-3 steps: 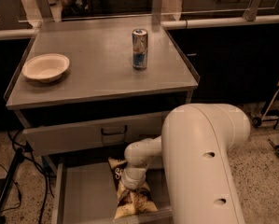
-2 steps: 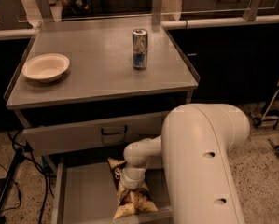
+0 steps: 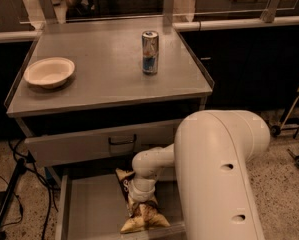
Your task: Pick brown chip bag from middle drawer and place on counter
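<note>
End effector at brown chip bag, mid drawer.

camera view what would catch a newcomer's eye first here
The bulky cream-white robot arm fills the lower right, its gripper down on the crinkly brown chip bag in the open grey steel middle drawer. Above, on the brushed grey steel counter, a slim silver-blue drink can stands upright and a pale round bowl sits at the left.
</note>
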Controlling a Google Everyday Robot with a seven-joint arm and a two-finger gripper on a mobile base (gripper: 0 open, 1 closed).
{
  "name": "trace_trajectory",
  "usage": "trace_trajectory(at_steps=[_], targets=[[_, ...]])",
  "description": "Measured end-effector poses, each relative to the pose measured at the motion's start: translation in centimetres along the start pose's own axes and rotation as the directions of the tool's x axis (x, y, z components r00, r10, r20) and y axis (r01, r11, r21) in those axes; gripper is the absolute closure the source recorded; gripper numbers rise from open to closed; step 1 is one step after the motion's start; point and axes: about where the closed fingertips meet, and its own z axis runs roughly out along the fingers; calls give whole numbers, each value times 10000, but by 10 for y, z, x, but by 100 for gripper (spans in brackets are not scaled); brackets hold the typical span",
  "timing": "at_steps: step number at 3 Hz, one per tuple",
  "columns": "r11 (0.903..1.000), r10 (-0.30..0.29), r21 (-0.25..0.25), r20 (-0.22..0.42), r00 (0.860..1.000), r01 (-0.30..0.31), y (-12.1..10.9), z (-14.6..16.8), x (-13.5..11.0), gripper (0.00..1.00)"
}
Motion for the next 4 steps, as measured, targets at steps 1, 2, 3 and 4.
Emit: trace_trajectory(at_steps=[1, 2, 3, 4], targets=[[10000, 0, 0, 1, 10000, 0, 2, -8, 1, 100], [10000, 0, -1, 3, 10000, 0, 4, -12, 2, 100], [9994, 353, -50, 1031, 9940, -350, -2, -39, 12, 100], [9984, 569, -99, 1914, 9799, -561, -9, -58, 39, 100]])
